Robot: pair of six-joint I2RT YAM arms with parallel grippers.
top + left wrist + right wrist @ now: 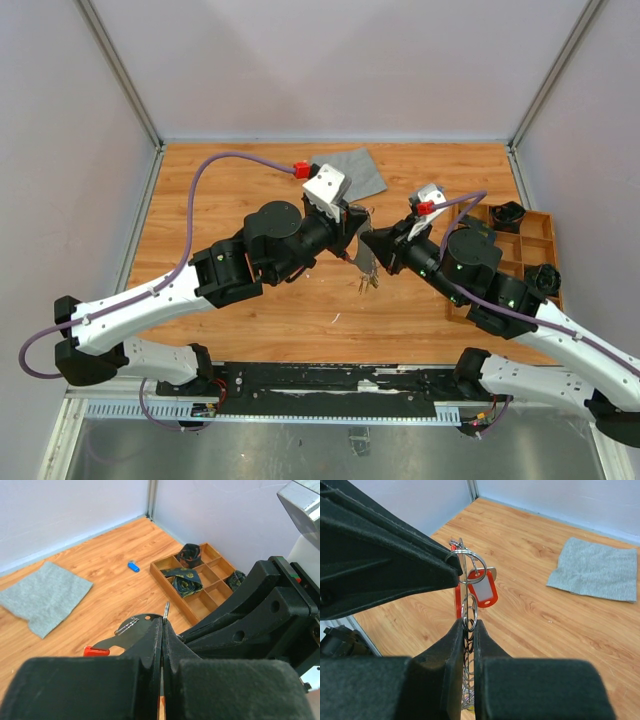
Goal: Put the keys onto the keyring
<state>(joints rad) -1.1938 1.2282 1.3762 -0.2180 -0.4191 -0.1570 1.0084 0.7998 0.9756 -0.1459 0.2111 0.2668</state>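
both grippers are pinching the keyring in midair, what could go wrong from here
1. The left gripper and right gripper both pinch the keyring from opposite sides above the table; pulling apart could wrench it from one grip.
2. Its chain and keys dangle below, so a slip would likely drop everything.
3. The blue USB stick lies flat on the table, probably awkward to pick up.

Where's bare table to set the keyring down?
Bare table left of the grey cloth and along the near edge, centre. Crowded mid-table, where the left end effector and right end effector pinch the keyring, and right by the tray.
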